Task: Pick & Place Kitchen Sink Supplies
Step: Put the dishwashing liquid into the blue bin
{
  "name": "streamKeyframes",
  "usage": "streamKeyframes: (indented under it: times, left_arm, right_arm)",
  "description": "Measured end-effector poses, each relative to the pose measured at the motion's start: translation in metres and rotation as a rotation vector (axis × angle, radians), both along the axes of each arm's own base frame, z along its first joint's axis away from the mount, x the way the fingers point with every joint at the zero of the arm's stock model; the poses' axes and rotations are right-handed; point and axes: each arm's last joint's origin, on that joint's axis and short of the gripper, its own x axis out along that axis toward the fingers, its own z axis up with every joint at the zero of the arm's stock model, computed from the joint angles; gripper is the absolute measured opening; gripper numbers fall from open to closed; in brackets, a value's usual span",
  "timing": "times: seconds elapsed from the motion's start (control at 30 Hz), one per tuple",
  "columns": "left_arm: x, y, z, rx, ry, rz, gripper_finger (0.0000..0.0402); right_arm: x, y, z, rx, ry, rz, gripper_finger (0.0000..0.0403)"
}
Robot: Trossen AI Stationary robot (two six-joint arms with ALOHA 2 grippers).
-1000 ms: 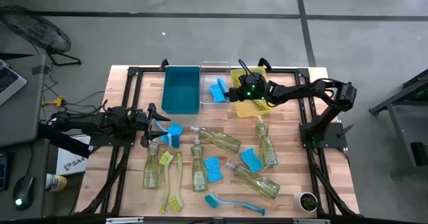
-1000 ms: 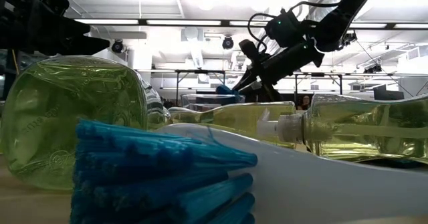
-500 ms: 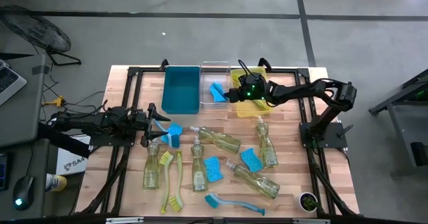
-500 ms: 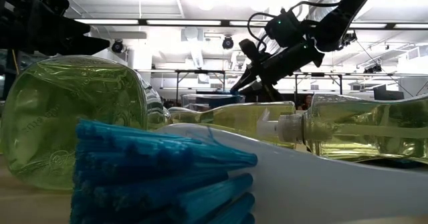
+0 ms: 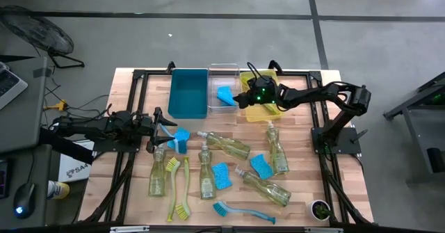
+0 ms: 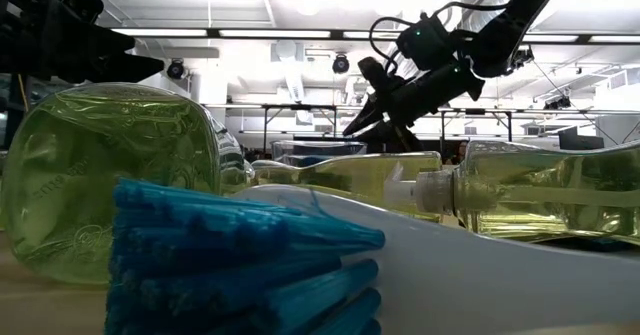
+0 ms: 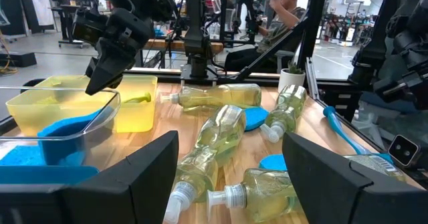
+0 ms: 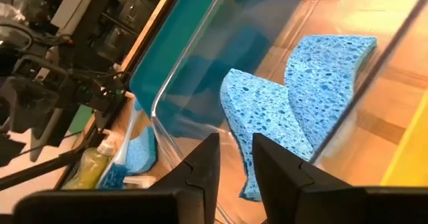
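Observation:
My right gripper (image 5: pixel 239 99) hovers open over the clear bin (image 5: pixel 222 69), its fingers (image 8: pixel 200 177) a little apart with nothing between them. Two bright blue sponges (image 8: pixel 267 110) lie in that bin, one leaning on the other (image 8: pixel 328 73). Several soap bottles (image 5: pixel 226 145), blue sponges (image 5: pixel 221 175) and brushes (image 5: pixel 186 186) lie flat on the table's near half. My left gripper (image 5: pixel 161 130) waits open at the table's left, level, next to a blue sponge (image 5: pixel 181 137), and holds nothing (image 7: pixel 231 177).
A teal bin (image 5: pixel 188 92) stands left of the clear bin and a yellow bin (image 5: pixel 268 72) right of it, all at the far edge. A blue brush (image 5: pixel 240 211) lies by the near edge. A small green-topped pot (image 5: pixel 320 209) sits at the near right corner.
My right gripper has opened a little and rolled slightly while staying above the clear bin. The blue sponge that it held has dropped out of its fingers into the bin and now leans on the sponge lying there.

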Motion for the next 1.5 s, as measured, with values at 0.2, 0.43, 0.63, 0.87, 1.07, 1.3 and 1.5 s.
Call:
streamKeyframes:
  times: [0.2, 0.43, 0.63, 0.87, 1.07, 1.3, 1.5]
  left_arm:
    - [0.0, 0.0, 0.0, 0.0, 0.0, 0.0, 0.0264]
    - [0.0, 0.0, 0.0, 0.0, 0.0, 0.0, 0.0264]
    - [0.0, 0.0, 0.0, 0.0, 0.0, 0.0, 0.0264]
    - [0.0, 0.0, 0.0, 0.0, -0.001, 0.0, 0.0264]
    - [0.0, 0.0, 0.0, 0.0, 0.0, 0.0, 0.0264]
    - [0.0, 0.0, 0.0, 0.0, 0.0, 0.0, 0.0264]
    - [0.0, 0.0, 0.0, 0.0, 0.0, 0.0, 0.0264]
  right_arm:
    - [-0.004, -0.008, 0.01, 0.007, -0.08, 0.064, 0.0117]
    - [-0.015, -0.009, 0.036, -0.044, -0.162, 0.152, 0.0124]
    - [-0.028, -0.001, 0.058, -0.096, -0.16, 0.185, 0.0124]
    - [-0.052, 0.016, 0.079, -0.149, -0.04, 0.079, 0.0124]
    - [-0.071, 0.036, 0.096, -0.182, 0.015, 0.008, 0.0124]
    - [-0.085, 0.059, 0.107, -0.214, 0.052, -0.014, 0.0124]
    - [-0.088, 0.077, 0.109, -0.205, 0.075, -0.017, 0.0124]
